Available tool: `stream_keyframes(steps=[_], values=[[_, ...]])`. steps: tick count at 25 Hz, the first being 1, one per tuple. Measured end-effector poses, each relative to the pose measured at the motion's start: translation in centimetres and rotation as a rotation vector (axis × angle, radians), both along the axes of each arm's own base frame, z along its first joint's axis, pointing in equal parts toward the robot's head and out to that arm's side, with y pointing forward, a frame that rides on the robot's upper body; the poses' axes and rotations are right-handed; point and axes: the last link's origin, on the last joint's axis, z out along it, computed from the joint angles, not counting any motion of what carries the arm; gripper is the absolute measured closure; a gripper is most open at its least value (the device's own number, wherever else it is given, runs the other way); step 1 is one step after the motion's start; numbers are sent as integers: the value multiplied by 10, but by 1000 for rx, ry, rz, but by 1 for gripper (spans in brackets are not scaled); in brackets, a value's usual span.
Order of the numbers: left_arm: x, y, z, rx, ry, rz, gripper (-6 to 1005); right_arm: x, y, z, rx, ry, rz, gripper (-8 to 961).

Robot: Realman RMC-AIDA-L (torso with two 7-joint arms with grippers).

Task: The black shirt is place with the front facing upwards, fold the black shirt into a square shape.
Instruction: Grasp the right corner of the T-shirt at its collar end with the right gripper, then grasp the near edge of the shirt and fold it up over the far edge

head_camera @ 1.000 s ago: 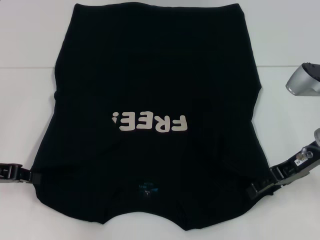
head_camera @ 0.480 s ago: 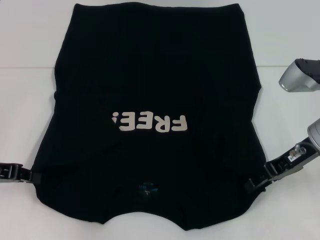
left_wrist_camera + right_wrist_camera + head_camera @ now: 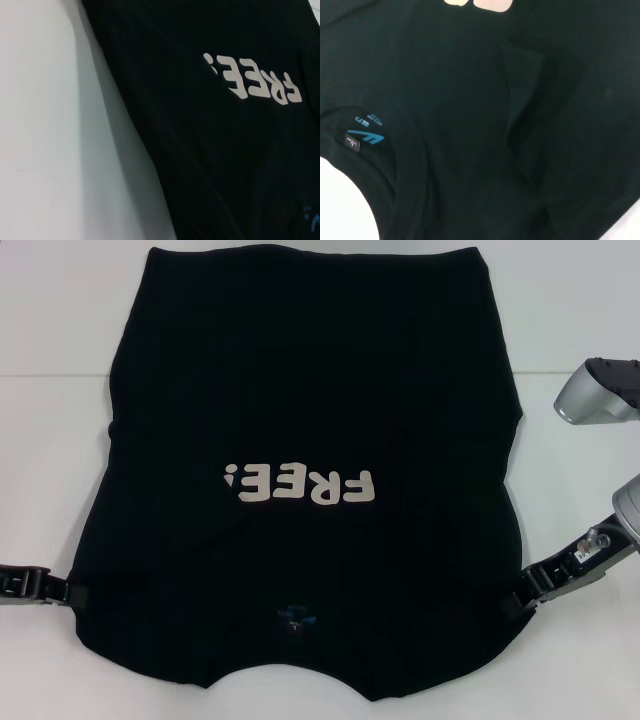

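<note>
The black shirt lies flat on the table, collar nearest the robot and hem farthest away, lettering facing up between them. The left gripper sits at the shirt's near left edge, the right gripper at its near right edge.

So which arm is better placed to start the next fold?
Neither clearly. The left gripper sits at the black shirt's left shoulder edge and the right gripper at its right shoulder edge, so a two-arm lift towards the far hem looks likeliest.
</note>
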Motion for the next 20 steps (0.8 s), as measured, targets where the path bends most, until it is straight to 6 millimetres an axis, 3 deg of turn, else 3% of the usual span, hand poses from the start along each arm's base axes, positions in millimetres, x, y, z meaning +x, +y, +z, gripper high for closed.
stream_keyframes(steps=[2, 7, 10, 15, 20], values=[[0, 0, 0, -1, -1, 0, 972, 0, 0, 0, 1, -1, 1, 587], [2, 0, -1, -13, -7, -8, 972, -1, 0, -1, -8, -3, 14, 823], [5, -2, 1, -39, -22, -16, 972, -2, -2, 3, -36, 0, 31, 893], [13, -12, 2, -150, -91, -28, 972, -4, -9, 19, -130, 3, 77, 894], [20, -34, -1, -335, -155, -52, 972, 2, -30, 33, -302, 11, 131, 895]])
